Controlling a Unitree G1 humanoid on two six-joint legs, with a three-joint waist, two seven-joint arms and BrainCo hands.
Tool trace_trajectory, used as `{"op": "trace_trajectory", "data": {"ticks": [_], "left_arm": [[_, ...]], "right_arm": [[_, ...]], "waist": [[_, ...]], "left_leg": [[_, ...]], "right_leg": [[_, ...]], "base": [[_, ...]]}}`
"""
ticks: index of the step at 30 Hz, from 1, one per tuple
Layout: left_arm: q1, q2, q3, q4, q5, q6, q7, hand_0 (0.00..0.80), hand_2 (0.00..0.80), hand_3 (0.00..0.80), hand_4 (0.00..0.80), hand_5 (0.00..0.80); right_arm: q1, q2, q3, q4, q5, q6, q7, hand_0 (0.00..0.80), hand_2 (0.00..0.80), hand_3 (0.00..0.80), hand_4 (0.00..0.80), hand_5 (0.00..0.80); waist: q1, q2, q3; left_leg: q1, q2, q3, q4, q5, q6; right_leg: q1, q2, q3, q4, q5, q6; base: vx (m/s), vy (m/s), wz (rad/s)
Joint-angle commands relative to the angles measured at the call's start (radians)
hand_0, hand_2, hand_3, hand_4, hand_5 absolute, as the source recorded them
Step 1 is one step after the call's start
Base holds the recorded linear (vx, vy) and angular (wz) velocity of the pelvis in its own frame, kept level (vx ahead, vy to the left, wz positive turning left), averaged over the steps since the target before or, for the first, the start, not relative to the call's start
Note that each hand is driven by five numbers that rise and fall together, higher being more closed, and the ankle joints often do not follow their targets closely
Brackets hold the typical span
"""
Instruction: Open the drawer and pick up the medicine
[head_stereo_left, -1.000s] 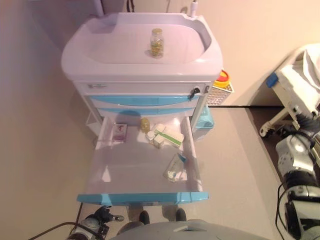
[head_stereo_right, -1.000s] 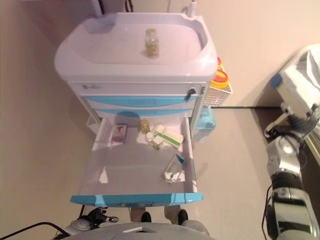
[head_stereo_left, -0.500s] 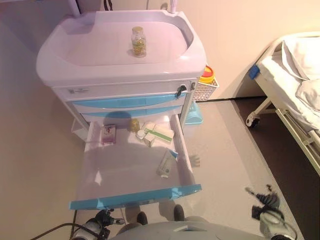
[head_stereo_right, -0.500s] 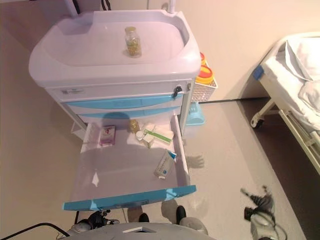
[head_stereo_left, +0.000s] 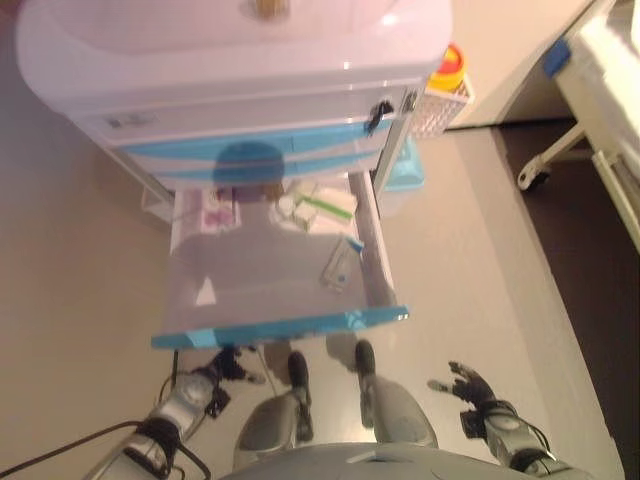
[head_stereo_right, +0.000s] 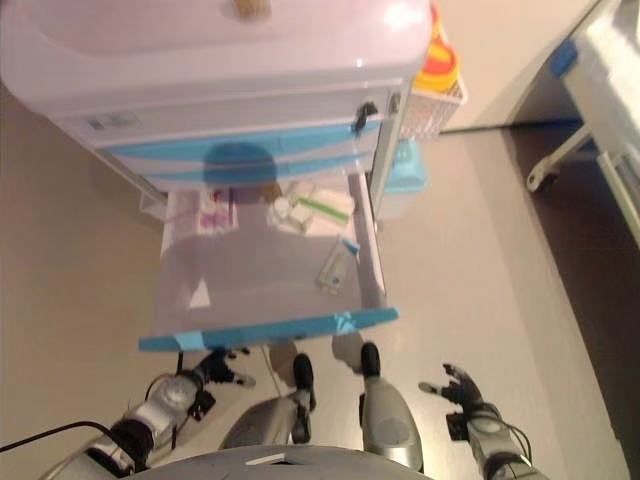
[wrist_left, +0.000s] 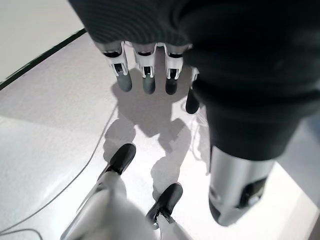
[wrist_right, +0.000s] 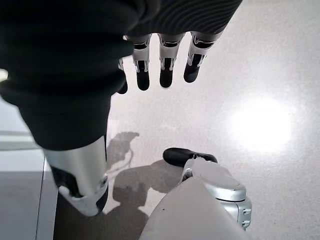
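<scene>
Head-camera and wrist views of the medical cart (head_stereo_left: 230, 60) with its lower drawer (head_stereo_left: 270, 325) pulled fully out. The drawer is already open, so your remaining step, judged from this layout, is the pick-up. The medicine lies inside: a long carton (head_stereo_left: 341, 262) near the drawer's right wall, a cluster of small boxes (head_stereo_left: 318, 207) at the back, and a flat pink-printed packet (head_stereo_left: 215, 212) at the back left. A small amber bottle may sit behind the cluster, under the shadow of the drawers above, but you cannot make it out clearly.

Your right hand (head_stereo_left: 465, 385) hangs low, on the near side of the drawer front and out to its right; its fingers (wrist_right: 165, 70) are straight and spread and hold nothing. Your left hand (head_stereo_left: 222, 364) sits just below the drawer's blue front edge, towards its left end; its fingers (wrist_left: 145, 75) are likewise extended and empty.

The deciding relation: the long carton lies ahead of and above your right hand, inward towards the left, beyond the blue front edge. Its long axis runs roughly front to back, tilted slightly. It sits on the right hand's side of the drawer, so that hand looks the better placed, and would need to rise over the front edge and approach across the carton's narrow width. The left hand is nearer the pink-printed packet.
</scene>
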Motion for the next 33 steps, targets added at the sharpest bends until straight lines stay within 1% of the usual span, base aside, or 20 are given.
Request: {"op": "trace_trajectory", "data": {"ticks": [1,2,3,4,5,7,8,10,12,14,15,19,20,23,24,25,27,28,30,33], "left_arm": [[-0.081,0.049,0.014,-0.108,-0.064,0.02,-0.042,0.0,0.0,0.0,0.0,0.0],[-0.081,0.049,0.014,-0.108,-0.064,0.021,-0.042,0.0,0.0,0.0,0.0,0.0],[-0.106,0.08,0.006,-0.148,-0.091,0.048,-0.052,0.0,0.0,0.0,0.0,0.0],[-0.107,0.081,0.006,-0.149,-0.091,0.049,-0.052,0.0,0.0,0.0,0.0,0.0],[-0.134,0.107,0.009,-0.176,-0.099,0.066,-0.068,0.0,0.0,0.0,0.0,0.0],[-0.256,0.211,0.026,-0.251,-0.139,0.134,-0.101,0.0,0.0,0.0,0.0,0.0],[-0.298,0.246,0.044,-0.271,-0.17,0.162,-0.101,0.0,0.0,0.0,0.0,0.0],[-0.364,0.282,0.068,-0.269,-0.19,0.19,-0.08,0.0,0.0,0.0,0.0,0.0],[-0.455,0.328,0.095,-0.232,-0.197,0.22,-0.06,0.0,0.0,0.0,0.0,0.0],[-0.567,0.357,0.116,-0.144,-0.217,0.24,-0.044,0.0,0.0,0.0,0.0,0.0],[-0.608,0.365,0.114,-0.104,-0.217,0.239,-0.031,0.0,0.0,0.0,0.0,0.0],[-0.824,0.409,0.079,0.099,-0.276,0.257,0.021,0.0,0.0,0.0,0.0,0.0],[-0.868,0.411,0.07,0.153,-0.268,0.246,0.036,0.0,0.0,0.0,0.0,0.0],[-0.991,0.43,0.048,0.257,-0.314,0.241,0.104,0.0,0.0,0.0,0.0,0.0],[-1.016,0.433,0.041,0.275,-0.323,0.24,0.122,0.0,0.0,0.0,0.0,0.0],[-1.067,0.439,0.035,0.318,-0.339,0.222,0.172,0.0,0.0,0.0,0.0,0.0],[-1.12,0.44,0.024,0.35,-0.331,0.212,0.228,0.0,0.0,0.0,0.0,0.0],[-1.136,0.439,0.019,0.358,-0.344,0.212,0.238,0.0,0.0,0.0,0.0,0.0],[-1.148,0.432,0.016,0.359,-0.349,0.215,0.237,0.0,0.0,0.0,0.0,0.0],[-1.15,0.428,0.003,0.334,-0.345,0.242,0.212,0.0,0.0,0.0,0.0,0.0]], "right_arm": [[-0.014,-0.08,0.058,-0.071,0.018,-0.006,-0.02,0.0,0.0,0.0,0.0,0.0],[-0.014,-0.08,0.058,-0.071,0.018,-0.006,-0.02,0.0,0.0,0.0,0.0,0.0],[-0.021,-0.094,0.06,-0.084,0.017,-0.005,-0.017,0.0,0.0,0.0,0.0,0.0],[-0.021,-0.093,0.06,-0.085,0.017,-0.005,-0.017,0.0,0.0,0.0,0.0,0.0],[-0.023,-0.105,0.06,-0.098,0.014,-0.006,-0.01,0.0,0.0,0.0,0.0,0.0],[-0.023,-0.139,0.074,-0.154,0.013,0.008,0.004,0.0,0.0,0.0,0.0,0.0],[-0.018,-0.153,0.075,-0.171,0.015,0.009,0.013,0.0,0.0,0.0,0.0,0.0],[-0.008,-0.164,0.071,-0.182,0.014,0.002,0.021,0.0,0.0,0.0,0.0,0.0],[0.007,-0.174,0.071,-0.192,0.014,-0.007,0.028,0.0,0.0,0.0,0.0,0.0],[0.019,-0.181,0.069,-0.195,0.001,-0.023,0.033,0.0,0.0,0.0,0.0,0.0],[0.02,-0.184,0.073,-0.197,0.0,-0.026,0.032,0.0,0.0,0.0,0.0,0.0],[0.006,-0.201,0.112,-0.195,-0.028,-0.043,0.034,0.0,0.0,0.0,0.0,0.0],[0.002,-0.205,0.126,-0.195,-0.031,-0.045,0.032,0.0,0.0,0.0,0.0,0.0],[-0.014,-0.215,0.151,-0.201,-0.032,-0.046,0.034,0.0,0.0,0.0,0.0,0.0],[-0.016,-0.215,0.154,-0.202,-0.033,-0.048,0.033,0.0,0.0,0.0,0.0,0.0],[-0.017,-0.212,0.166,-0.202,-0.034,-0.053,0.027,0.0,0.0,0.0,0.0,0.0],[-0.019,-0.202,0.179,-0.199,-0.027,-0.055,0.017,0.0,0.0,0.0,0.0,0.0],[-0.022,-0.198,0.184,-0.199,-0.029,-0.054,0.015,0.0,0.0,0.0,0.0,0.0],[-0.028,-0.191,0.191,-0.2,-0.033,-0.05,0.013,0.0,0.0,0.0,0.0,0.0],[-0.034,-0.186,0.191,-0.201,-0.028,-0.045,0.011,0.0,0.0,0.0,0.0,0.0]], "waist": [[-0.024,0.014,0.039],[-0.023,0.014,0.039],[-0.031,0.014,0.052],[-0.03,0.014,0.051],[-0.036,0.013,0.063],[-0.06,0.012,0.097],[-0.069,0.011,0.104],[-0.082,0.01,0.113],[-0.098,0.009,0.119],[-0.117,0.006,0.123],[-0.124,0.004,0.125],[-0.164,-0.008,0.127],[-0.173,-0.003,0.127],[-0.193,-0.011,0.129],[-0.195,-0.013,0.13],[-0.202,-0.016,0.13],[-0.207,-0.022,0.131],[-0.208,-0.025,0.132],[-0.208,-0.027,0.133],[-0.203,-0.026,0.134]], "left_leg": [[-0.111,-0.025,-0.052,0.208,-0.151,0.029],[-0.113,-0.025,-0.051,0.209,-0.152,0.029],[-0.132,-0.026,-0.042,0.23,-0.157,0.031],[-0.136,-0.026,-0.041,0.234,-0.158,0.031],[-0.153,-0.027,-0.034,0.255,-0.164,0.034],[-0.222,-0.025,-0.007,0.339,-0.193,0.038],[-0.245,-0.026,0.0,0.365,-0.201,0.039],[-0.268,-0.029,0.006,0.395,-0.213,0.043],[-0.288,-0.031,0.011,0.419,-0.222,0.045],[-0.307,-0.032,0.017,0.439,-0.23,0.048],[-0.314,-0.031,0.02,0.446,-0.233,0.048],[-0.334,-0.022,0.044,0.458,-0.242,0.048],[-0.326,-0.018,0.038,0.466,-0.273,0.043],[-0.341,-0.01,0.05,0.482,-0.286,0.042],[-0.344,-0.009,0.051,0.485,-0.288,0.043],[-0.348,-0.006,0.054,0.493,-0.296,0.045],[-0.354,-0.003,0.057,0.503,-0.308,0.046],[-0.356,-0.002,0.057,0.507,-0.313,0.046],[-0.356,-0.001,0.057,0.508,-0.319,0.047],[-0.348,-0.003,0.054,0.498,-0.323,0.05]], "right_leg": [[-0.073,0.002,-0.027,0.171,-0.068,0.012],[-0.074,0.002,-0.027,0.172,-0.068,0.012],[-0.095,0.0,-0.021,0.184,-0.067,0.011],[-0.098,0.001,-0.02,0.186,-0.068,0.011],[-0.114,-0.001,-0.016,0.197,-0.067,0.009],[-0.178,-0.001,0.004,0.236,-0.067,0.0],[-0.2,0.0,0.011,0.246,-0.066,-0.003],[-0.224,0.001,0.022,0.261,-0.066,-0.006],[-0.246,0.003,0.035,0.271,-0.065,-0.007],[-0.268,0.008,0.053,0.277,-0.061,-0.008],[-0.277,0.011,0.06,0.28,-0.059,-0.008],[-0.311,0.023,0.096,0.272,-0.043,-0.002],[-0.307,0.03,0.101,0.28,-0.068,0.003],[-0.328,0.038,0.116,0.28,-0.064,0.005],[-0.332,0.04,0.118,0.281,-0.063,0.006],[-0.337,0.042,0.122,0.282,-0.062,0.007],[-0.339,0.045,0.127,0.28,-0.06,0.01],[-0.34,0.046,0.128,0.278,-0.058,0.01],[-0.341,0.047,0.13,0.273,-0.055,0.011],[-0.337,0.048,0.13,0.267,-0.051,0.015]], "base": [[-0.012,0.063,-0.19],[0.009,0.084,-0.18],[0.007,0.053,-0.14],[0.011,0.093,-0.08],[0.022,0.113,-0.06],[0.069,0.189,-0.11],[0.076,0.159,-0.21],[0.07,0.121,-0.23],[0.079,0.114,-0.15],[0.068,0.105,-0.13],[0.053,0.105,-0.18],[0.055,0.105,-0.16],[0.103,0.121,-0.23],[0.04,0.078,-0.25],[0.003,0.038,-0.19],[0.006,0.023,-0.16],[0.005,0.003,-0.11],[-0.006,-0.009,-0.04],[0.0,0.0,0.0],[-0.007,-0.005,-0.02]]}}
